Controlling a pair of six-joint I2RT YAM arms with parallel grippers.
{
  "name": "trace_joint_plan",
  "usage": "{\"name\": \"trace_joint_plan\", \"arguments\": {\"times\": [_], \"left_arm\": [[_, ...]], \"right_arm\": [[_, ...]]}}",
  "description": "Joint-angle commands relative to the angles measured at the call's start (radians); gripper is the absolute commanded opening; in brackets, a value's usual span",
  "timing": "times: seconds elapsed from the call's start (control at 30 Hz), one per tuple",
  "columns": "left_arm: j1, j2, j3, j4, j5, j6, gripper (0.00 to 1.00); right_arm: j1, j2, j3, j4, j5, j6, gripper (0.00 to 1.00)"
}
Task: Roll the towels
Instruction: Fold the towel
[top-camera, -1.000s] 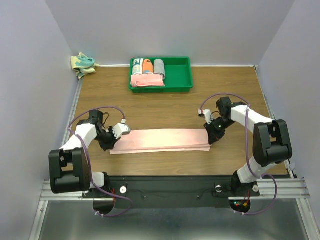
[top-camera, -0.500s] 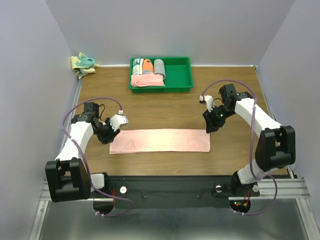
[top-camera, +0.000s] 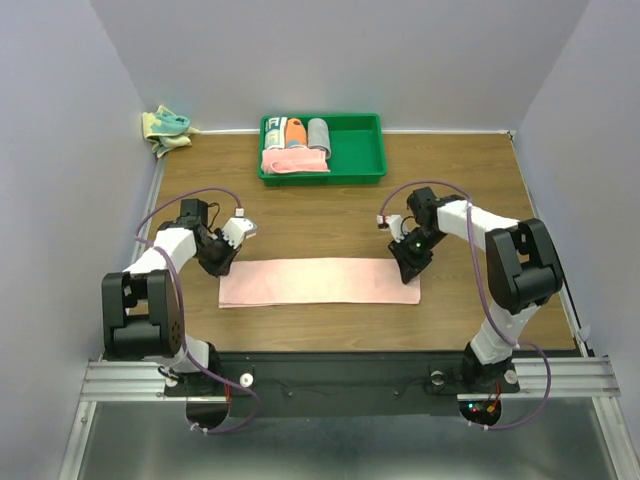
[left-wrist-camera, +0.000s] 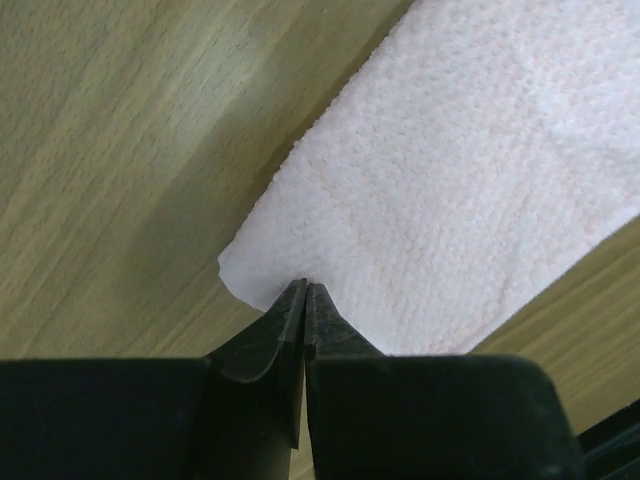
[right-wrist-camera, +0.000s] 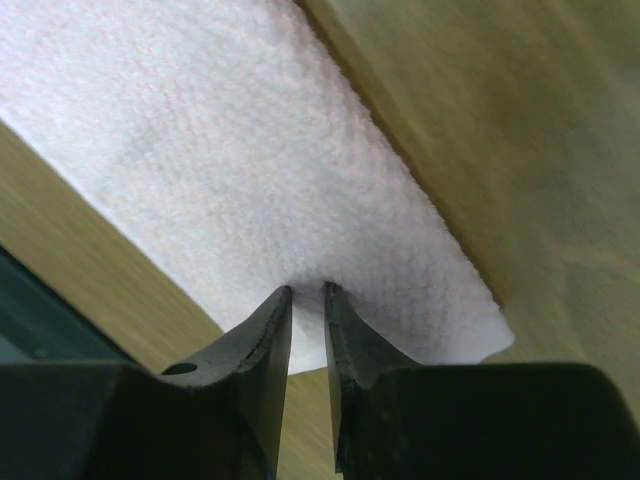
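Here, the work sits on the arms' side of the green tray (top-camera: 355, 148):

- The pink towel (top-camera: 320, 282) lies flat on the table (top-camera: 330, 220) as one long strip, running parallel to the tray's front wall and well apart from it. Laid out smooth like this, it looks ready for rolling from one short end.
- The left end effector (top-camera: 222, 260) is at the towel's left end, by the corner nearer the tray. Its fingers are pressed together with the tips on the hem. I cannot tell whether any cloth is caught between them.
- The right end effector (top-camera: 408, 262) is at the opposite end. Its fingers are closed to a thin slit and the cloth puckers up between the tips, so I judge it to be pinching the pink towel.
- With one arm on each end, the strip can be kept taut and straight.
- The teal towel (top-camera: 165, 128) lies crumpled to the tray's left, not yet rolled.
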Motion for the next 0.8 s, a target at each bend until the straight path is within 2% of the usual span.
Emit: {"name": "trace_joint_plan", "arguments": {"times": [0.0, 0.1, 0.2, 0.3, 0.33, 0.43, 0.6, 0.77], "left_arm": [[-0.041, 0.031, -0.013, 0.127, -0.099, -0.111, 0.10], [-0.079, 0.094, 0.027, 0.193, -0.117, -0.174, 0.04], [-0.091, 0.217, 0.145, 0.235, -0.120, -0.237, 0.02], [-0.091, 0.395, 0.320, 0.224, -0.131, -0.296, 0.01], [-0.091, 0.421, 0.404, 0.213, -0.130, -0.310, 0.01], [-0.091, 0.485, 0.510, 0.186, -0.114, -0.341, 0.01], [-0.088, 0.480, 0.491, 0.164, -0.160, -0.349, 0.01], [-0.088, 0.368, 0.314, 0.187, -0.163, -0.353, 0.01]], "right_arm": [[0.019, 0.008, -0.044, 0.042, 0.070, 0.022, 0.25], [0.077, -0.005, -0.106, 0.040, 0.081, 0.019, 0.24], [0.158, -0.002, -0.141, 0.049, 0.093, 0.029, 0.24], [0.188, 0.014, -0.150, 0.077, 0.121, 0.055, 0.24], [0.188, 0.023, -0.141, 0.086, 0.160, 0.061, 0.24], [0.185, 0.035, -0.126, 0.120, 0.254, 0.068, 0.24], [0.127, 0.081, -0.069, 0.132, 0.354, 0.039, 0.23], [-0.010, 0.150, 0.047, 0.131, 0.398, -0.023, 0.23]]}}
